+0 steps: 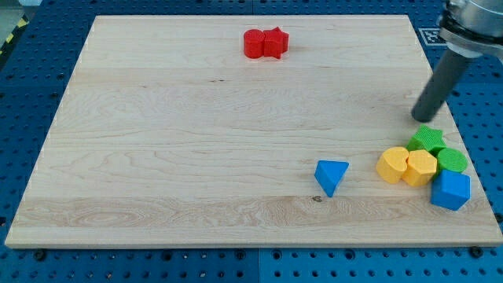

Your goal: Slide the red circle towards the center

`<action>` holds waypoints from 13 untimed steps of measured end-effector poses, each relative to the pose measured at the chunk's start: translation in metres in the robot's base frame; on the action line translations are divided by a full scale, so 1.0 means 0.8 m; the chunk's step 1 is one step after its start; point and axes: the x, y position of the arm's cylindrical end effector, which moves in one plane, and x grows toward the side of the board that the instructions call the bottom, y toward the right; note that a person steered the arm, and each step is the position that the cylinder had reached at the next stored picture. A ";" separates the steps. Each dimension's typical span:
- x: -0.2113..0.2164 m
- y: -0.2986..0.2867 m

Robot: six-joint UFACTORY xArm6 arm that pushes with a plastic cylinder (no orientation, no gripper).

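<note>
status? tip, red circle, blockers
My tip at the view's right edge, just above the green blocks, touching nothing. Red circle at the view's top, against the red star. Path to centre unobstructed.

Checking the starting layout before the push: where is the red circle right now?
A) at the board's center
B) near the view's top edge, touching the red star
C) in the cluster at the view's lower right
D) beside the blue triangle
B: the red circle sits near the view's top edge against the red star, far from my tip at the view's right.

Red circle (253,44), flat, view's top (touching a red star (275,42))
</note>
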 end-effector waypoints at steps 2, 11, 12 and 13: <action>-0.125 -0.116; -0.200 -0.300; -0.188 -0.283; -0.171 -0.279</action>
